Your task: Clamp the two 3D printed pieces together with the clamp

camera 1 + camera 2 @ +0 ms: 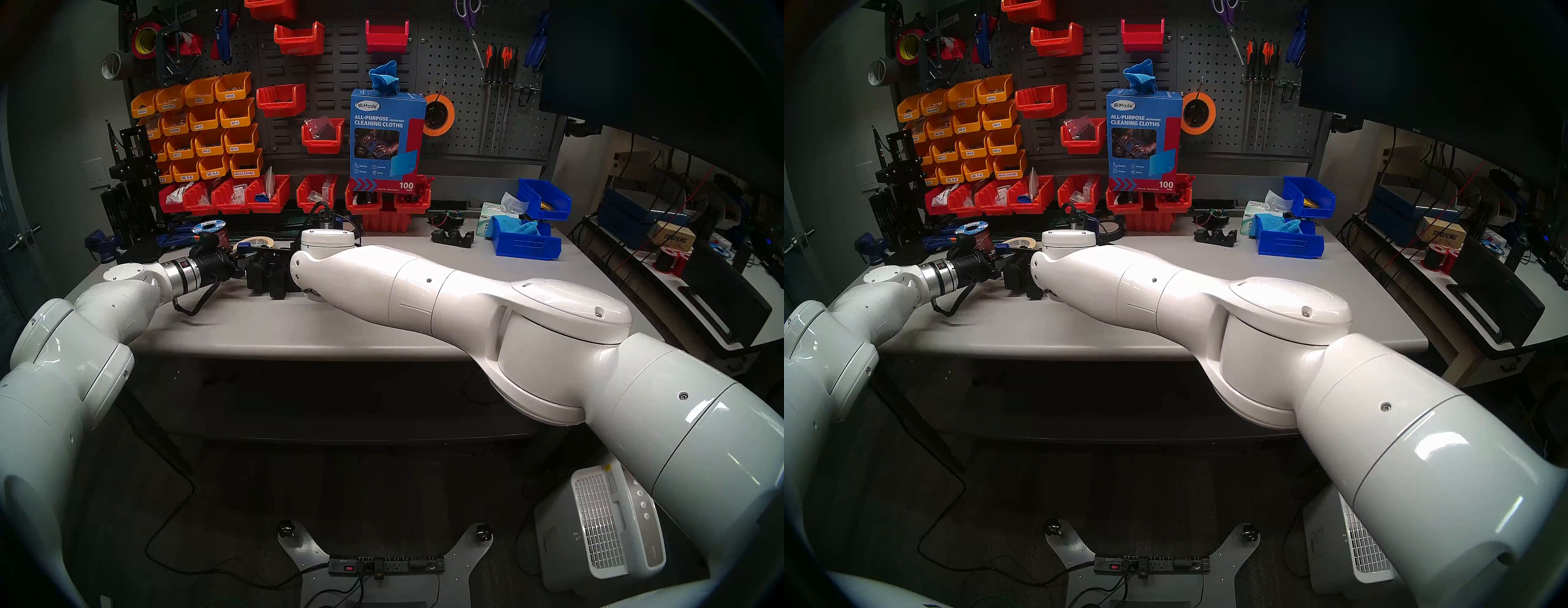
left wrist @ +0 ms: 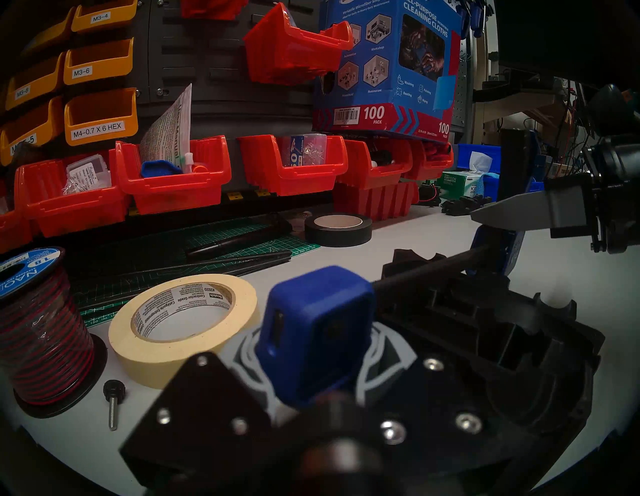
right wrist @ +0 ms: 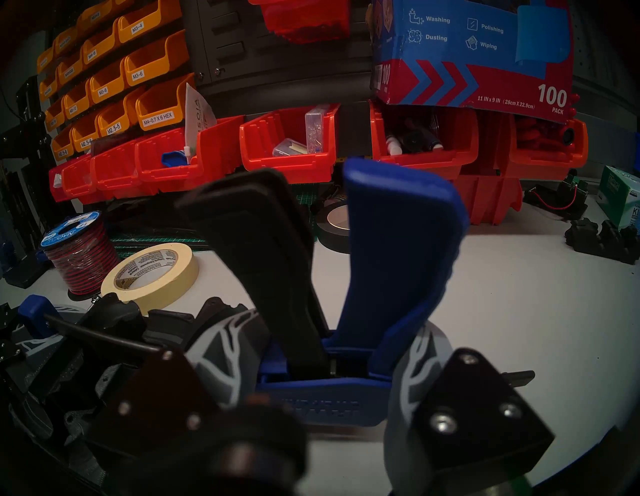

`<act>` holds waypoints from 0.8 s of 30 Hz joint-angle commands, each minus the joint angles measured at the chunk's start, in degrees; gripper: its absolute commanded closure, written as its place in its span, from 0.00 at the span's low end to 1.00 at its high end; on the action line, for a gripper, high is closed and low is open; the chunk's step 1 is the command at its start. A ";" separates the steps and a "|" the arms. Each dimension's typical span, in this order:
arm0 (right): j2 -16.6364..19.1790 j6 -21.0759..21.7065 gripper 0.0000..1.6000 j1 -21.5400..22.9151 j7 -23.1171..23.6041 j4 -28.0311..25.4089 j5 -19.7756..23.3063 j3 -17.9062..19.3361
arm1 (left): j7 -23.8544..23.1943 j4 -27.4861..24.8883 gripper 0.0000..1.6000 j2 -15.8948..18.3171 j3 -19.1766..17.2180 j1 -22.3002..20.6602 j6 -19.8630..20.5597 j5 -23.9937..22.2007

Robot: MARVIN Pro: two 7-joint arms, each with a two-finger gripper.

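Two grippers on one clamp [image 3: 346, 388], and it looks kinda sketchy.

Right gripper [image 3: 325, 384] is squeezed shut on the blue handle at lower centre of its view; left gripper [image 2: 322, 356] is pinching the blue end jaw. Both printed pieces [image 1: 271, 276] sit mid-left on the table [image 1: 382, 322], under the bar. If either arm twists, I think the bar slips off or shoves them apart.

Glossy white arms [image 1: 466, 293], silver wrist ring [image 1: 183, 275], black cable [image 1: 199, 303]
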 commanded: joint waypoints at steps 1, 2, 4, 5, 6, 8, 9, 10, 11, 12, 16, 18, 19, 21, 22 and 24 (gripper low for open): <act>-4.98 0.17 1.00 0.67 3.48 -2.49 0.26 0.26 | -1.22 -2.44 1.00 -1.73 -0.24 -2.73 -0.62 -0.20; -4.98 0.17 1.00 0.67 3.48 -2.49 0.26 0.26 | -1.22 -2.44 1.00 -1.73 -0.24 -2.73 -0.62 -0.20; -5.44 0.24 1.00 0.63 3.65 -2.35 0.34 0.24 | -1.31 -2.66 1.00 -2.14 -0.24 -2.76 -0.63 -0.22; -5.44 0.24 1.00 0.63 3.65 -2.35 0.34 0.24 | -1.31 -2.66 1.00 -2.14 -0.24 -2.76 -0.63 -0.22; -4.98 0.27 1.00 0.76 3.62 -2.18 0.34 0.30 | -1.18 -2.35 1.00 -1.51 -0.24 -2.70 -0.62 -0.19; -5.75 0.32 1.00 0.65 3.81 -2.10 0.43 0.26 | -1.33 -2.76 1.00 -2.31 -0.26 -2.78 -0.64 -0.24; -5.75 0.32 1.00 0.65 3.81 -2.10 0.43 0.26 | -1.33 -2.76 1.00 -2.31 -0.26 -2.78 -0.64 -0.24; -5.45 0.36 1.00 0.72 3.82 -1.95 0.43 0.28 | -1.24 -2.56 1.00 -1.89 -0.26 -2.74 -0.63 -0.21; -4.89 0.41 1.00 0.85 3.78 -1.76 0.41 0.33 | -1.09 -2.19 1.00 -1.14 -0.25 -2.67 -0.63 -0.17; -5.27 0.44 1.00 0.79 3.86 -1.71 0.46 0.30 | -1.16 -2.38 1.00 -1.52 -0.26 -2.70 -0.63 -0.19; -5.90 0.52 1.00 0.70 4.08 -1.57 0.56 0.26 | -1.28 -2.68 1.00 -2.10 -0.27 -2.76 -0.64 -0.23; -5.78 0.59 1.00 0.78 4.14 -1.39 0.57 0.27 | -1.23 -2.56 1.00 -1.84 -0.28 -2.73 -0.64 -0.22; -5.71 0.62 1.00 0.81 4.16 -1.30 0.58 0.28 | -1.19 -2.50 1.00 -1.70 -0.28 -2.71 -0.64 -0.21; -5.98 0.65 0.83 0.79 4.27 -1.21 0.62 0.27 | -1.23 -2.63 1.00 -1.93 -0.29 -2.73 -0.65 -0.23; -5.63 0.69 0.78 0.90 4.26 -1.06 0.61 0.30 | -1.14 -2.38 1.00 -1.44 -0.29 -2.68 -0.64 -0.20; -6.28 0.69 0.56 0.77 4.37 -1.03 0.67 0.26 | -1.28 -2.74 1.00 -2.15 -0.31 -2.76 -0.65 -0.24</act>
